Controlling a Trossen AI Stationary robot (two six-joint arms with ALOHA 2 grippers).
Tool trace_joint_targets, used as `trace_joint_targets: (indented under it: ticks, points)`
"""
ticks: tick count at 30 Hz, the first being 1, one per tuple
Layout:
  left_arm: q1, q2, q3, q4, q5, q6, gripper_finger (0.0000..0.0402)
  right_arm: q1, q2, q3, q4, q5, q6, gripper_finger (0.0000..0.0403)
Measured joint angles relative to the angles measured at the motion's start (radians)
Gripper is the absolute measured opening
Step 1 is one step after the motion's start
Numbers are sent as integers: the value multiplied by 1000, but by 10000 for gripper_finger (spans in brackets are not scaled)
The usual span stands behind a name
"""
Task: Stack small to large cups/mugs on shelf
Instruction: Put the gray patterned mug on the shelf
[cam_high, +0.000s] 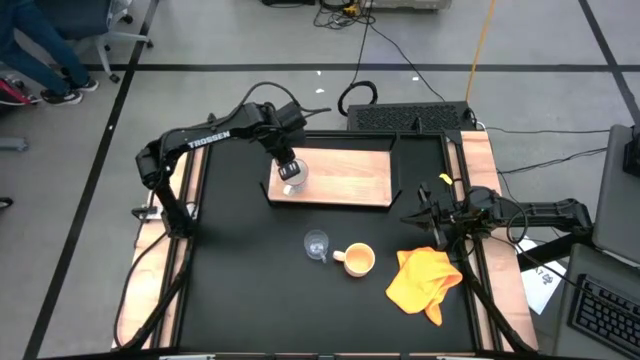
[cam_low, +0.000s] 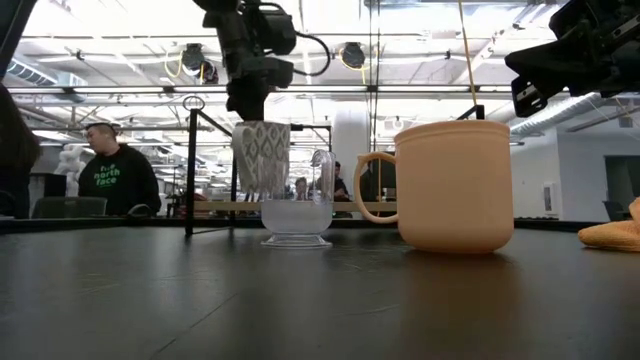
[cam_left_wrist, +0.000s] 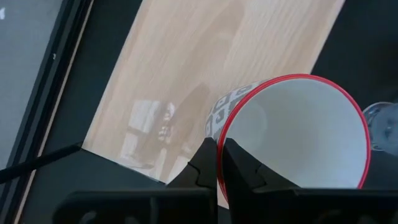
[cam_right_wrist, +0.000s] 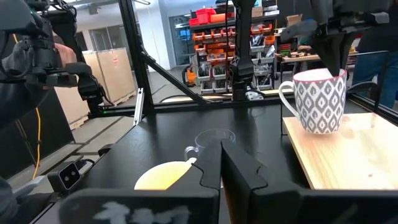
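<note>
My left gripper is shut on a white mug with a grey pattern and a red rim, over the left end of the light-wood shelf. On the black table in front of the shelf stand a clear glass cup and, to its right, an orange-yellow mug, both on their bases. My right gripper waits shut at the table's right side, pointing level toward the left, with nothing between its fingers. My left gripper pinches the mug's red rim, one finger inside the mug and one outside. The fingers come from above, slanting down. The mug hangs nearly upright below them, mouth up, low over the shelf board; I cannot tell whether its base touches the board.
A crumpled yellow cloth lies at the table's right front, beside the orange-yellow mug. The shelf has thin black brackets at its ends. Most of the board to the right of the held mug is bare. A person shows in the room beyond.
</note>
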Motion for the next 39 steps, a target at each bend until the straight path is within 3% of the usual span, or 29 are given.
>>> trace_joint_targets:
  ticks: [39]
  points:
    - [0,4,-19,-1,-1,-33,6,0,0,0,0,0,24,0]
